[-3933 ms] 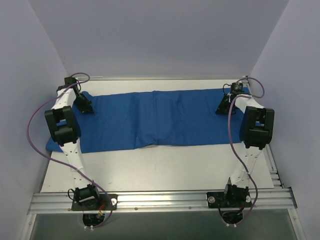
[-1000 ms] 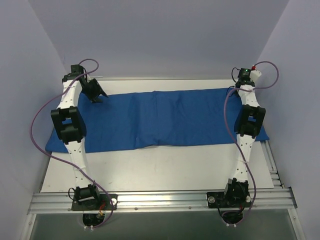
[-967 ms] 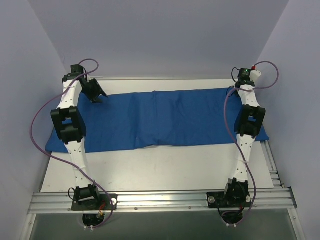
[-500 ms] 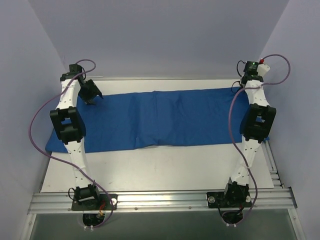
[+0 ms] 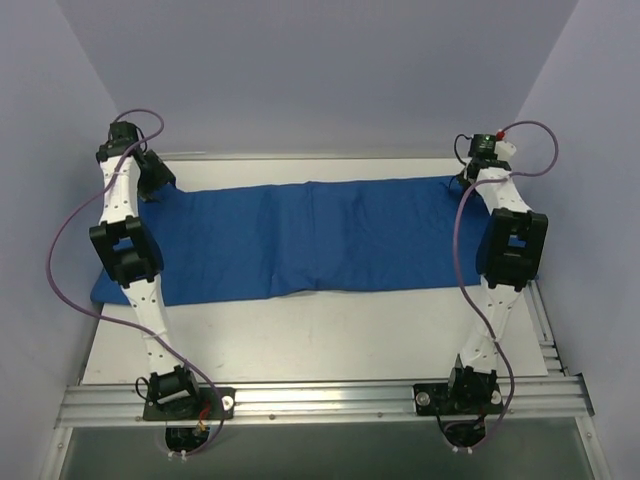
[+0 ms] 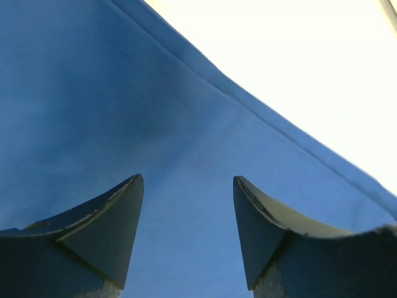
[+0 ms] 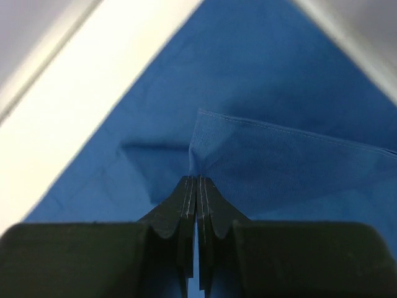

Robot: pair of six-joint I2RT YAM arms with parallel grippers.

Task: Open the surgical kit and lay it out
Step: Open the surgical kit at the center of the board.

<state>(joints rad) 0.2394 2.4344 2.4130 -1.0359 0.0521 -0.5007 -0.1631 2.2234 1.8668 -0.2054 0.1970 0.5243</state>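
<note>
Right wrist view: the right gripper (image 7: 196, 180) has its fingers (image 7: 180, 208) pressed fully together, and a corner of the blue cloth (image 7: 279, 155) is pinched between the tips. That corner stands up off the layer beneath as a paler flap with a stitched hem and throws a shadow to its left. Around it lies more cloth, and beyond that a pale strip of table (image 7: 80, 105).

In the left wrist view, the left gripper (image 6: 187, 180) has its fingers (image 6: 111, 217) wide apart with nothing between them. They hang over flat cloth, whose hemmed edge runs on a slant to the bare table at the upper right.

From the top external view, the cloth lies spread as a long band across the far half of the table (image 5: 330, 330). The left arm (image 5: 125, 250) reaches to its far left corner and the right arm (image 5: 510, 245) to its far right corner. No tray or instruments show.
</note>
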